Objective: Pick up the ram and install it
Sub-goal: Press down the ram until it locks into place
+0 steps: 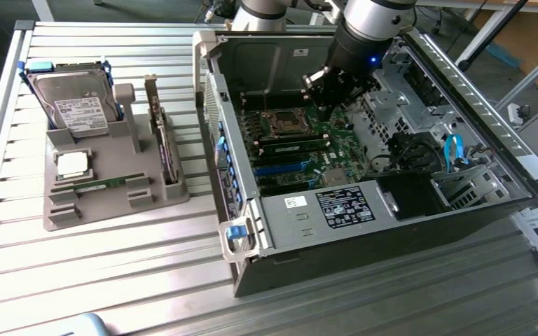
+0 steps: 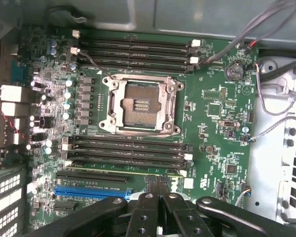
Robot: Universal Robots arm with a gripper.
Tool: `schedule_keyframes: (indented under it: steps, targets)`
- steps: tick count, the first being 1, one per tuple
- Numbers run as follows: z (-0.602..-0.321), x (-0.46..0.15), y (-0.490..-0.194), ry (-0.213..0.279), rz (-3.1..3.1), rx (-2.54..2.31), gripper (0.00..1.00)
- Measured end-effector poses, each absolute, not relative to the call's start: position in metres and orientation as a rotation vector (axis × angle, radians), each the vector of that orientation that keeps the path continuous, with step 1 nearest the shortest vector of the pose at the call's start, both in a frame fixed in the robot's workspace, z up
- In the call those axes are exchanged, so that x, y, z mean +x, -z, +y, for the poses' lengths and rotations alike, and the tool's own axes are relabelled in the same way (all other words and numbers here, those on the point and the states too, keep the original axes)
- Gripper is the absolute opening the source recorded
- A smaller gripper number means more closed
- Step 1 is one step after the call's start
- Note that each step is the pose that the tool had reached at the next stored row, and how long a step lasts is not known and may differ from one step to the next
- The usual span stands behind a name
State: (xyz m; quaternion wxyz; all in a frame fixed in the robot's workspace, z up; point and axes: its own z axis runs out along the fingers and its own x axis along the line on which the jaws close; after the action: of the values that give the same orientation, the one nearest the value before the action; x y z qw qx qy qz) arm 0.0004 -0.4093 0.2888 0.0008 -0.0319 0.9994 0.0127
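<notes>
A ram (image 2: 119, 171) shows as a thin green strip seated in the memory slot nearest the blue slot (image 2: 91, 191), below the empty processor socket (image 2: 140, 104). In the exterior view the ram (image 1: 293, 145) lies in the slots on the motherboard inside the open computer case (image 1: 344, 217). My gripper (image 2: 158, 186) hangs inside the case just above that strip, its fingers pressed together with nothing seen between them. From the exterior view the gripper (image 1: 330, 105) points down at the board near the socket. Another green stick (image 1: 110, 183) lies in the grey holder (image 1: 96, 210).
The grey holder at the exterior view's left also carries a hard drive (image 1: 78, 98), a square silver processor (image 1: 73, 164) and a dark expansion card (image 1: 163, 140). Case walls, a drive cage (image 1: 409, 105) and loose cables (image 2: 271, 106) ring the motherboard. All stands on a slatted metal table (image 1: 110, 280).
</notes>
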Motion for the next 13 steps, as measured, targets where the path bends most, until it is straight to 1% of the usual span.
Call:
schedule_keyframes:
  steps: [13]
  targets:
    - [-0.4093, 0.0004, -0.2887, -0.039, 3.139, 0.035, 0.11]
